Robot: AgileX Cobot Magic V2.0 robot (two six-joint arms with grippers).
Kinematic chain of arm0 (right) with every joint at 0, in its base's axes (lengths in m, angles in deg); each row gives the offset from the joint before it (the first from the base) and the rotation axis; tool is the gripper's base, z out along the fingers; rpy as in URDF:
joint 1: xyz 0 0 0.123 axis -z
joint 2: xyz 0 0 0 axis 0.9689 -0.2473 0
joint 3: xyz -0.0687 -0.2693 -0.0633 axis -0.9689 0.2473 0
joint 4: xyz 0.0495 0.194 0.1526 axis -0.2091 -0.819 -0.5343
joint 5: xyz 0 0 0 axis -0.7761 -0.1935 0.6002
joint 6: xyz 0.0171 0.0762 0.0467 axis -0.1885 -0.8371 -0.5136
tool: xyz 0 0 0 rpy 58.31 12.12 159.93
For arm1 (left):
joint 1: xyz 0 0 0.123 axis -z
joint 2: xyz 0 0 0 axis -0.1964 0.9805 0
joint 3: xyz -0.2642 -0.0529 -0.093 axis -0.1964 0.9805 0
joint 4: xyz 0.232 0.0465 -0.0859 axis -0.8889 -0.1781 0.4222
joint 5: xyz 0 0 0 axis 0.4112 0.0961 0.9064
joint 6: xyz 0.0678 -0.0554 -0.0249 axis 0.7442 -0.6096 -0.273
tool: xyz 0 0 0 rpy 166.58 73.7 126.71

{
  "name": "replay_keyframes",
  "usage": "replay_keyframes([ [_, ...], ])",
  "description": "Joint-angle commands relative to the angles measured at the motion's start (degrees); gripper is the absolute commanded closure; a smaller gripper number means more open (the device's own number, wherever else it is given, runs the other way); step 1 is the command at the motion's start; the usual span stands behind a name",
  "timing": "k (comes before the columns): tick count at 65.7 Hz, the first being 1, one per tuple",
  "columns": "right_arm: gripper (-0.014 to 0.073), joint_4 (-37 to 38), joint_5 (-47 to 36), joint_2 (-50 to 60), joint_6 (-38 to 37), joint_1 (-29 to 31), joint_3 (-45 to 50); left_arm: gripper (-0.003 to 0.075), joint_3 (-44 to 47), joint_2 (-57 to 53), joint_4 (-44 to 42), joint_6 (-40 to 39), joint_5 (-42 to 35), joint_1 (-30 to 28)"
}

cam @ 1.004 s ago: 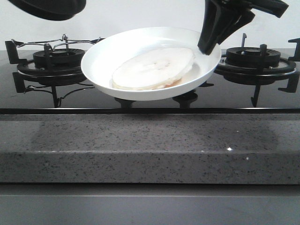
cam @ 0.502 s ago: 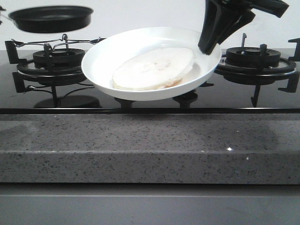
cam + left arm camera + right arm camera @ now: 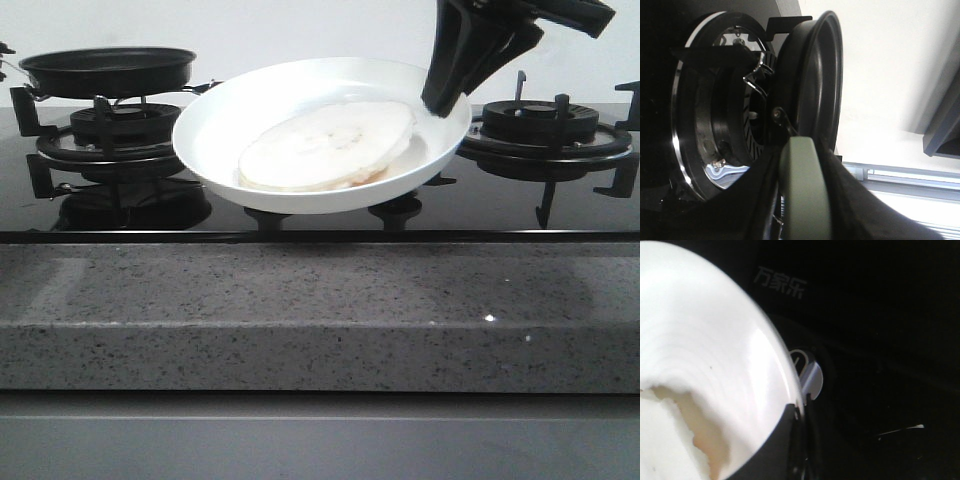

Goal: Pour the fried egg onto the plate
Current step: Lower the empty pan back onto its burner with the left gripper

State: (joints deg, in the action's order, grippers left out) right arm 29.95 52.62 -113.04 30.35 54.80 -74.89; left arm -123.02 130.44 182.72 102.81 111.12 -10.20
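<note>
The white plate (image 3: 200,150) hangs tilted above the middle of the stove, and my right gripper (image 3: 445,95) is shut on its right rim. The fried egg (image 3: 330,145), a flat whitish piece with a faint orange edge, lies inside the plate. The right wrist view shows the plate (image 3: 715,340), the egg (image 3: 670,430) and my right gripper (image 3: 797,440) pinching the rim. The black frying pan (image 3: 108,72) sits level just over the left burner (image 3: 115,135). My left gripper (image 3: 804,200) is opening around the pan's grey-green handle (image 3: 802,170). The pan (image 3: 815,80) looks empty.
A right burner (image 3: 545,125) with raised black grates stands behind the right arm. The speckled grey counter edge (image 3: 320,310) runs along the front of the glass hob. A stove knob (image 3: 807,372) lies under the plate's rim.
The frying pan has come down from high at the upper left to just over the left burner and levelled out. The plate, egg and right gripper have stayed put.
</note>
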Motion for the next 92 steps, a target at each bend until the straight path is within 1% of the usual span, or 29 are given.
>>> replay_keyframes([
  [1, 0.0660, -1.39, -2.55, 2.76, 0.06, 0.01, -1.57, 0.0442, -1.76, -2.71, 3.88, -0.13, 2.52, -0.11],
  [5, 0.0660, -1.39, -2.55, 2.76, 0.06, 0.01, -1.57, 0.0379, -1.76, -2.71, 3.88, 0.96, 3.08, -0.11],
  [8, 0.0660, -1.39, -2.55, 2.76, 0.06, 0.01, -1.57, 0.0318, -1.90, -2.71, 3.88, 2.80, 3.77, -0.11],
  [13, 0.0660, -1.39, -2.55, 2.76, 0.06, 0.01, -1.57, 0.0246, -2.79, -2.71, 3.88, 2.91, 5.23, -0.22],
  [18, 0.0660, -1.39, -2.55, 2.76, 0.06, 0.01, -1.57, 0.0223, -3.96, -2.93, 3.64, 2.90, 5.82, -0.48],
  [27, 0.0660, -1.39, -2.55, 2.76, 0.06, 0.01, -1.57, 0.0223, -6.26, -3.26, 1.35, 2.80, 5.96, -1.10],
  [41, 0.0660, -1.39, -2.55, 2.76, 0.06, 0.01, -1.57, 0.0223, -10.44, -3.73, -8.87, -1.26, 3.39, -1.19],
  [49, 0.0660, -1.39, -2.55, 2.76, 0.06, 0.01, -1.57, 0.0223, -12.10, -4.90, -13.55, -3.40, 0.67, -1.19],
  [60, 0.0660, -1.39, -2.56, 2.76, 0.06, 0.01, -1.57, 0.0224, -15.09, -7.70, -23.12, -8.43, -4.08, -1.58],
  [71, 0.0660, -1.39, -2.50, 2.76, 0.06, 0.01, -1.57, 0.0226, -17.53, -12.74, -30.10, -11.05, -7.12, -1.81],
  [81, 0.0660, -1.39, -2.50, 2.76, 0.06, 0.01, -1.57, 0.0226, -18.50, -20.35, -38.94, -12.17, -8.71, -0.83],
  [86, 0.0660, -1.39, -2.50, 2.76, 0.06, 0.01, -1.57, 0.0226, -18.50, -23.90, -44.26, -13.60, -8.96, 0.35],
  [92, 0.0660, -1.39, -2.50, 2.76, 0.06, 0.01, -1.57, 0.0226, -18.50, -29.27, -53.90, -15.64, -8.18, 3.03],
])
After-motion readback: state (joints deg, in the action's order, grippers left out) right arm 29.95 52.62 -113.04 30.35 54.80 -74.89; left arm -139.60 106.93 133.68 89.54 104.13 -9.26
